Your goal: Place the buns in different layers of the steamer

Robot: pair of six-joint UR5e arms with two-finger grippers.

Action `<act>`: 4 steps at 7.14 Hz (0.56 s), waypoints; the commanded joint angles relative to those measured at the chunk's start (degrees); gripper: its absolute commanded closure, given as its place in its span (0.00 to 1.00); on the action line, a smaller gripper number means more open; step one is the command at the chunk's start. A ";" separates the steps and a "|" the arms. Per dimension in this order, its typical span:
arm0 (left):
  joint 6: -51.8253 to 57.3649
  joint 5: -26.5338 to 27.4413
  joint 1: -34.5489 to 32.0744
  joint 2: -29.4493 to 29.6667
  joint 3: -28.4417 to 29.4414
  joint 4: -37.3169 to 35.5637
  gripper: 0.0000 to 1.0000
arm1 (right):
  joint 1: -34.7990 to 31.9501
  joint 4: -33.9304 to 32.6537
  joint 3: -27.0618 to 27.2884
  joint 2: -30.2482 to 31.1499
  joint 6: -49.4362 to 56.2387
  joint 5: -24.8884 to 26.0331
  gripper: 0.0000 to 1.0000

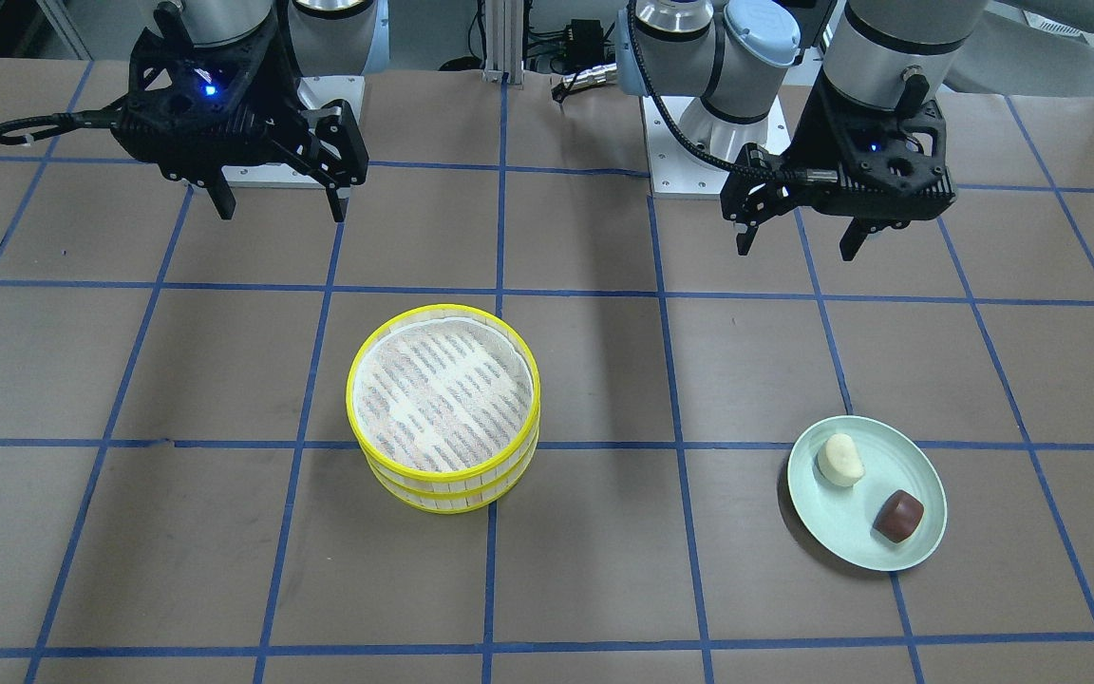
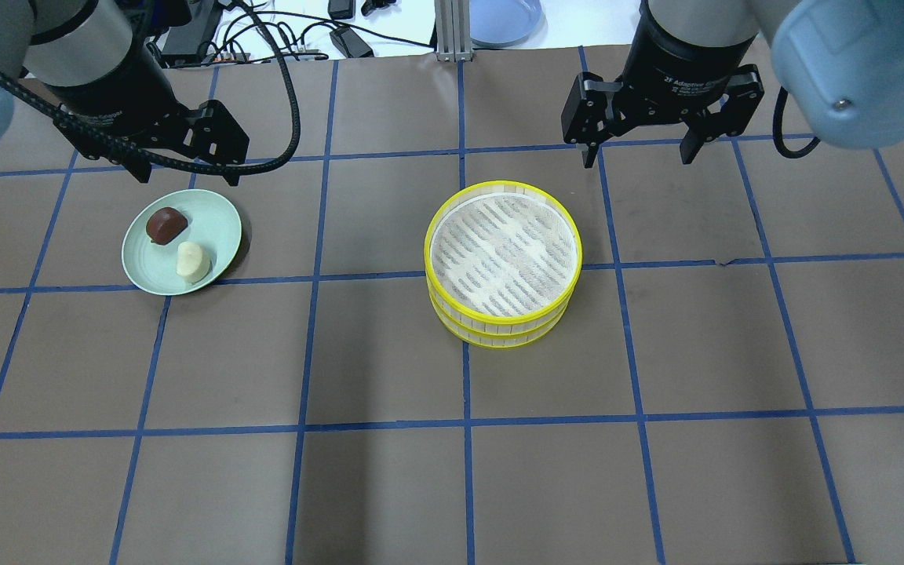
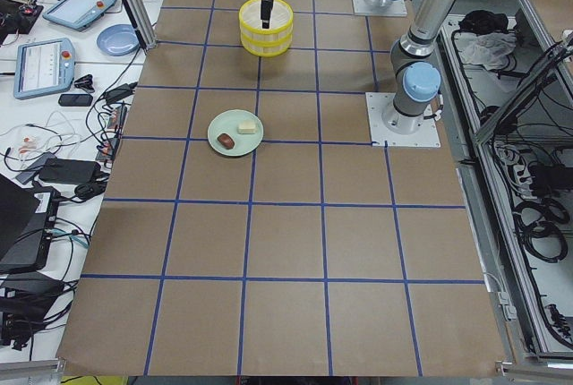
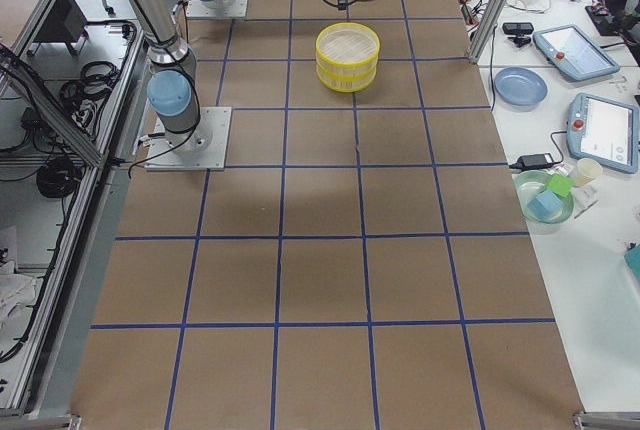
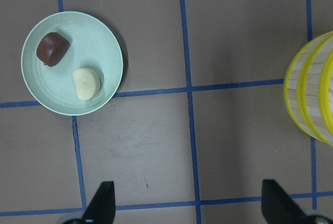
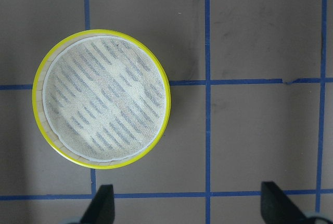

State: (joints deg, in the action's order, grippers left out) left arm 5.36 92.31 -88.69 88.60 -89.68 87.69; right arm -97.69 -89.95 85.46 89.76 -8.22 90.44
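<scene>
Two steamer layers (image 2: 503, 263) stand stacked, yellow-rimmed, near the table's middle; the top one is empty (image 1: 443, 389) (image 6: 101, 99). The cream-white bun (image 2: 191, 261) (image 1: 839, 460) (image 5: 86, 83) and the reddish-brown bun (image 2: 165, 224) (image 1: 898, 516) (image 5: 52, 48) lie on a pale green plate (image 2: 216, 224). My left gripper (image 2: 183, 176) (image 1: 801, 244) is open and empty, high above the table near the plate. My right gripper (image 2: 634, 155) (image 1: 279, 207) is open and empty, high beside the steamer.
The brown table is gridded with blue tape. The plate (image 1: 851, 541) lies about two tiles from the steamer. The arm bases (image 1: 699, 161) stand at the robot's edge. Tablets, cables and a blue plate (image 4: 520, 85) lie on the side bench.
</scene>
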 commanded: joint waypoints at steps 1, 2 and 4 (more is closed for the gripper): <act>0.00 0.06 0.01 0.00 -0.05 0.03 0.00 | -0.05 -0.22 0.23 0.06 0.13 0.00 0.00; 0.00 0.24 0.09 0.00 -0.05 -0.06 0.00 | -0.13 -0.13 0.93 0.06 0.13 0.09 0.00; -0.17 -0.20 3.76 0.35 -0.14 0.12 0.00 | -2.58 -0.31 7.23 1.02 -0.22 0.26 0.00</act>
State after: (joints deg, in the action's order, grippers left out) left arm 5.28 92.53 -86.98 88.67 -89.77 87.76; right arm -98.79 -90.18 89.49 90.20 -8.14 90.57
